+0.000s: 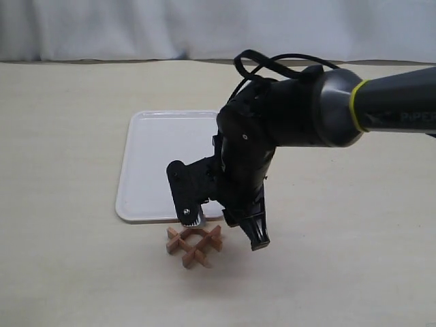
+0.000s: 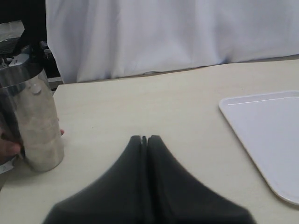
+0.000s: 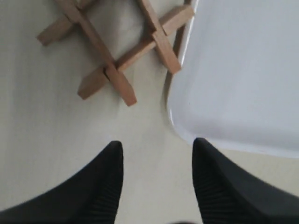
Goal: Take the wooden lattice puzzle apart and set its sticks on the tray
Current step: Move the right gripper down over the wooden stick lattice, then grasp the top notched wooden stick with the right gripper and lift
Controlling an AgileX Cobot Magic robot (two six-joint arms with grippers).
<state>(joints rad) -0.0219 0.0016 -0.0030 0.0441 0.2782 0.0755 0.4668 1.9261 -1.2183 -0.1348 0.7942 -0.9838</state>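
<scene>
**Surface and room.** The work surface is a pale beige table with a matte finish. A white cloth curtain closes off the far side. In the left wrist view, a shiny metal cylinder stands upright at the table's edge, well apart from the tray.

**Tray.** The tray lies flat on the table. It is white and its visible part is bare. The right arm reaches in over it from the right of the exterior view and hides its right side.

**Puzzle.** The wooden lattice puzzle lies flat on the table, just outside the tray's near rim and toward its near right corner. The four sticks are interlocked as two crossed pairs. The outline is roughly square, so no single long axis dominates. Both pairs run diagonally to the tray's edges. One stick end points at the rim and lies right against it or just short of it; contact cannot be confirmed.

**End effectors.**
- The right gripper hangs above the table beside the puzzle and the tray corner. Its jaws are spread with a clear gap and hold nothing.
- The left gripper hangs high over bare table, away from the puzzle. Its fingers are pressed together and empty.
</scene>
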